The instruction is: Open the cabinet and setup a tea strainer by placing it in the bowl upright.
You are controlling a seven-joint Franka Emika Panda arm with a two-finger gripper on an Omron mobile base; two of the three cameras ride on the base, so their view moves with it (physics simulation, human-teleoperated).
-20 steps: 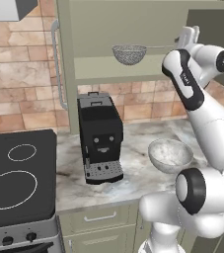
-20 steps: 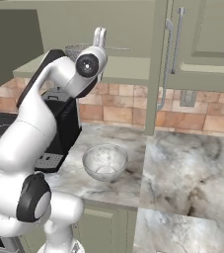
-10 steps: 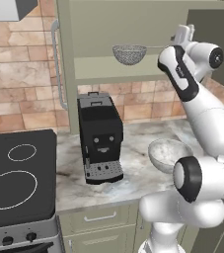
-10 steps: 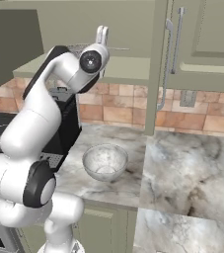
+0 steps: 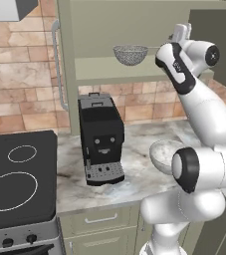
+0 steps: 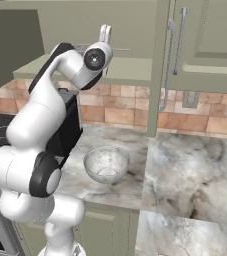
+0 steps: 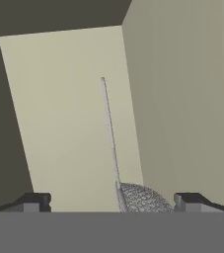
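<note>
The cabinet stands open, its left door swung out edge-on. On its shelf sits the tea strainer, a grey mesh basket with a thin handle pointing right. My gripper is raised at shelf height, in front of the handle, open and holding nothing. In the hand view the strainer's mesh lies low between the spread fingertips, and its handle runs away over the shelf. The marbled bowl rests on the counter below, also seen at the bowl. The gripper points forward into the cabinet.
A black coffee machine stands on the counter left of the bowl. A black stove top fills the lower left. The right cabinet door with its silver handle hangs open beside the arm. Marble counter extends to the right.
The hand has crept a little forward toward the strainer's handle. The elbow has shifted with it. The strainer and bowl have not moved.
</note>
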